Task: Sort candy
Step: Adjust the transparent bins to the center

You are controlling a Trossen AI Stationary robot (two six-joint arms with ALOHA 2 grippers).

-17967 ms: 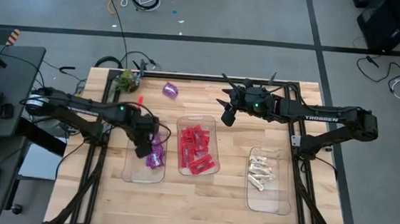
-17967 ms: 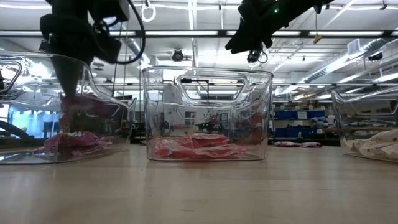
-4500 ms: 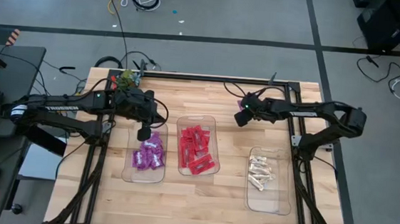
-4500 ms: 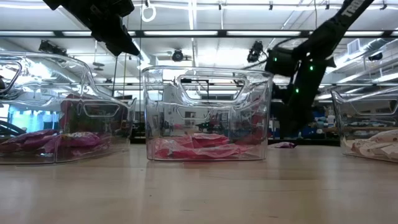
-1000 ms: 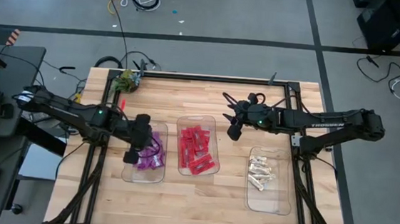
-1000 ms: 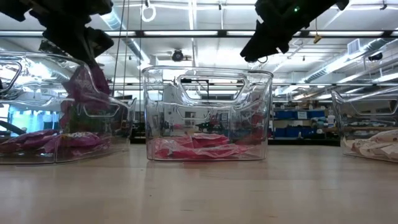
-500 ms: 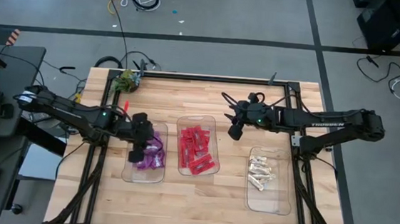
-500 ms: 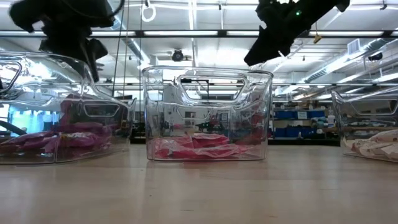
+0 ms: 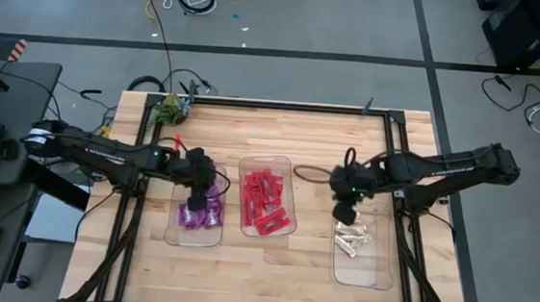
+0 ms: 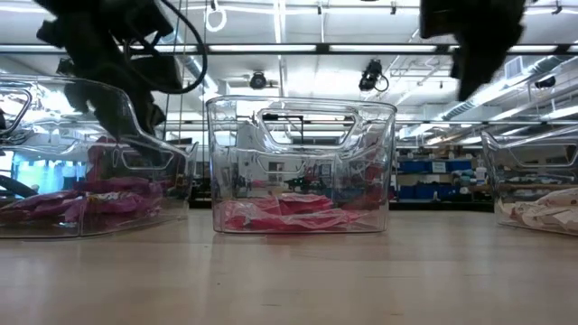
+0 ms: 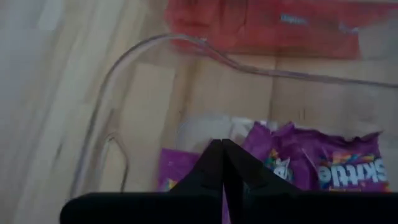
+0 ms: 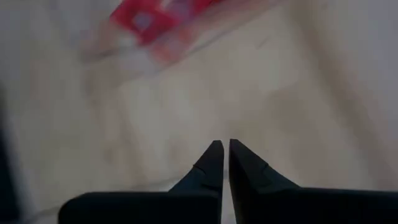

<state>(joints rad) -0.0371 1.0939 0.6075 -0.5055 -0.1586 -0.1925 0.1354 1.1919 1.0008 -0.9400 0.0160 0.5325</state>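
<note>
Grippers (image 9: pixel 196 201) (image 9: pixel 342 215) both closed, empty

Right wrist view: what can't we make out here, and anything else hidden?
- Right wrist view: motion blur; only the shut right tool and smeared red packets are readable.
- Low view: right bin cut off by the picture's edge, whitish candies only partly in frame.
- High view: left tool covers part of the purple packets; count unreadable.
- Left wrist view: purple packets' lettering cut off by the edge.
</note>
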